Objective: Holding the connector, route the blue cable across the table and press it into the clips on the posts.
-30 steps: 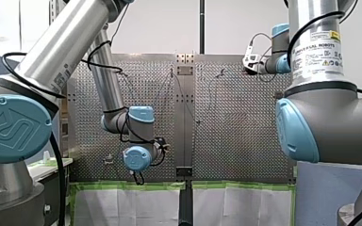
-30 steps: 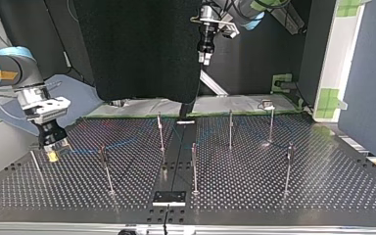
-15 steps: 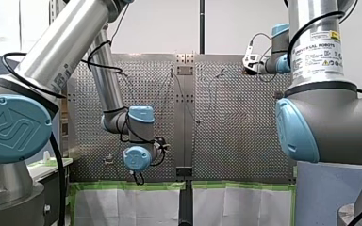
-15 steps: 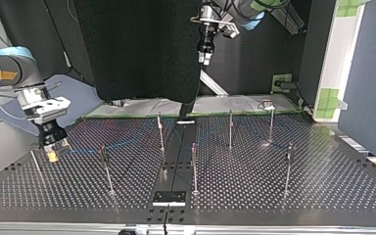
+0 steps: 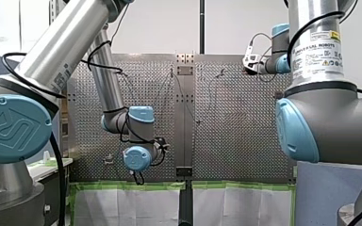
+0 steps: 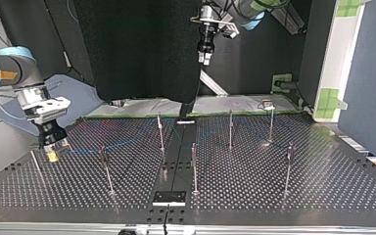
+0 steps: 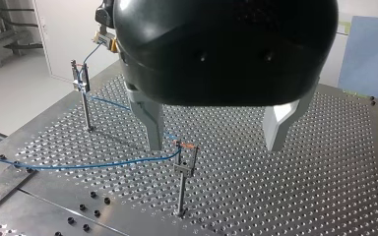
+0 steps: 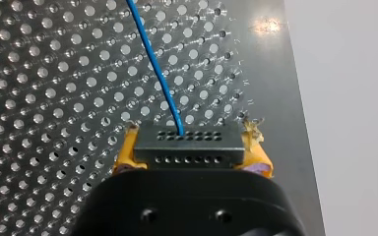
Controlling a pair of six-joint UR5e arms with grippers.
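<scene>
- Gripping the black connector point(image 8: 187, 140) between its yellow pads point(image 8: 125, 155), my right gripper point(image 6: 53, 147) hangs low at the top view's left edge.
- Spread wide with nothing between its metal fingers point(image 7: 150, 123), my left gripper point(image 7: 215, 132) hangs high over the far middle of the table in the top view, well apart from the work.
- Below both lies the perforated table point(image 6: 274, 196), on which several thin posts point(image 6: 230, 129) stand upright.
- From the connector the blue cable point(image 7: 93, 164) runs toward the table's middle, so its long axis lies across the table, from left to right in the top view.
- On this way it passes the first clip point(image 7: 78, 81) and then the second clip point(image 7: 184, 160); whether it sits fully in them I cannot tell.
- One more post point(image 6: 34, 161) stands just beside my right gripper, on its left side in the top view. I judge that my right arm, much the nearer, must carry the connector sideways toward it.
</scene>
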